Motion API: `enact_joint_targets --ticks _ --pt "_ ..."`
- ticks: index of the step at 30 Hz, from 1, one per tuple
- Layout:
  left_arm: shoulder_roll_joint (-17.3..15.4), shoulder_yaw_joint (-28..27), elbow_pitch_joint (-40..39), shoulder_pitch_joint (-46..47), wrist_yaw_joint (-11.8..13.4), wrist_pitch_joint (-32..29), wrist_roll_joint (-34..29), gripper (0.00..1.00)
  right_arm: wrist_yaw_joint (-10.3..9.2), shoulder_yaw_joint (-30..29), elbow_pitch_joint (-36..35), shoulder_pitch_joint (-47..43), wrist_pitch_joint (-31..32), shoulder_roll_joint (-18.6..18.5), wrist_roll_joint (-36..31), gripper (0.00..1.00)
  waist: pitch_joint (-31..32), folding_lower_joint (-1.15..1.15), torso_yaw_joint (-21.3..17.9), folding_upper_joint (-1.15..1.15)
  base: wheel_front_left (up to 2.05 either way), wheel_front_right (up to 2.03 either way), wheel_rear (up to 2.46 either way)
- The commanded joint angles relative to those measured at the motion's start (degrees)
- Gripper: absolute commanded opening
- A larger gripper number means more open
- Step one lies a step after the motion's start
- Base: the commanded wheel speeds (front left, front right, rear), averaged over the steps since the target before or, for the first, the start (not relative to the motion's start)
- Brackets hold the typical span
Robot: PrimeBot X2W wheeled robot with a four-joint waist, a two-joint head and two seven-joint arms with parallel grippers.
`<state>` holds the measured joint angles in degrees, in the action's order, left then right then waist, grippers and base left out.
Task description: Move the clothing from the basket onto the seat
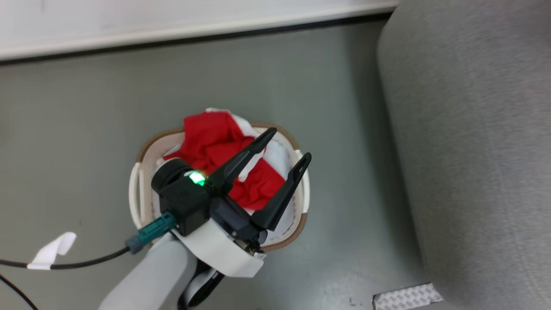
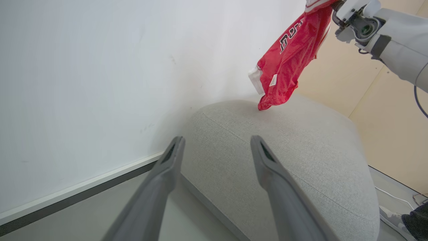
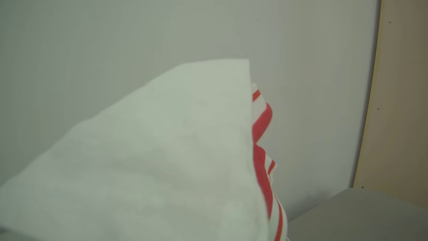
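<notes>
In the head view the left gripper [image 1: 289, 144] hangs at mid-frame, just above the basket [image 1: 144, 150]. Its two dark fingers are spread wide and hold nothing. The clothing [image 1: 211, 137], red with white panels, lies heaped in the basket beneath them. The seat [image 1: 469, 150] fills the right side.

In the left wrist view's upper right corner, the right gripper [image 2: 335, 7] is pinched tight on a red garment [image 2: 289, 63]. The garment dangles over the seat's rounded top, and I cannot tell whether its lowest fold touches.
</notes>
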<state>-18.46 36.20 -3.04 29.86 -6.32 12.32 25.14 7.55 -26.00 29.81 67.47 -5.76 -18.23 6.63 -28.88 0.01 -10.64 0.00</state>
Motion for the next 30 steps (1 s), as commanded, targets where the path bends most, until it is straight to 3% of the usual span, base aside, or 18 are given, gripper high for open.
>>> enact_joint_targets --ticks 1,6,10,13,14,15,16,23,30 --pt "-0.1 -0.1 -0.3 0.9 -0.1 0.6 0.3 1.00 -0.12 -1.8 0.7 0.5 0.4 -0.1 -1.8 0.00 -4.5 -0.01 3.6 0.00 0.00 0.00 0.00" --pt "-0.4 0.2 -0.3 2.6 -0.5 1.2 0.3 1.00 -0.12 -14.6 1.9 -0.5 2.0 2.0 -11.8 0.00 -10.0 -0.01 6.4 0.00 0.00 0.00 0.00" --pt "-0.6 0.3 1.4 3.3 -0.7 1.7 0.4 1.00 -0.12 -26.3 2.9 -2.0 2.0 6.5 -20.0 0.00 -12.4 -0.01 7.9 0.00 0.00 0.00 0.00" --pt "-0.8 0.5 2.8 3.2 -0.7 2.1 0.8 1.00 -0.12 -31.3 4.6 -2.6 1.8 9.7 -24.6 0.00 -12.1 -0.01 8.2 0.00 0.00 0.00 0.00" --pt "-0.8 0.4 3.3 3.0 -0.8 2.3 0.9 1.00 -0.13 -31.5 5.2 -2.8 1.2 10.2 -25.5 0.11 -11.7 -0.01 8.2 0.00 0.00 0.00 0.00" --pt "-0.7 0.2 3.7 2.7 -0.8 2.4 1.0 1.00 -0.13 -31.3 6.2 -3.3 0.9 10.7 -26.6 0.47 -11.2 -0.01 8.0 0.00 0.00 0.00 0.00" --pt "-0.7 0.0 4.2 2.4 -0.8 2.4 1.3 1.00 -0.13 -30.9 7.1 -3.6 0.6 11.2 -27.2 1.00 -10.5 -0.01 7.9 0.00 0.00 0.00 0.00" --pt "-0.1 -1.9 7.1 -0.3 -0.2 2.8 2.0 1.00 -0.13 -24.2 11.9 -8.4 -5.8 13.3 -25.2 1.00 -4.4 -0.01 6.0 0.00 0.00 0.00 0.00" --pt "0.3 -5.7 8.3 -5.3 1.3 2.8 2.2 1.00 -0.13 -12.3 11.4 -18.7 -9.1 14.9 -17.0 1.00 3.3 -0.01 3.9 0.00 0.00 0.00 0.00"
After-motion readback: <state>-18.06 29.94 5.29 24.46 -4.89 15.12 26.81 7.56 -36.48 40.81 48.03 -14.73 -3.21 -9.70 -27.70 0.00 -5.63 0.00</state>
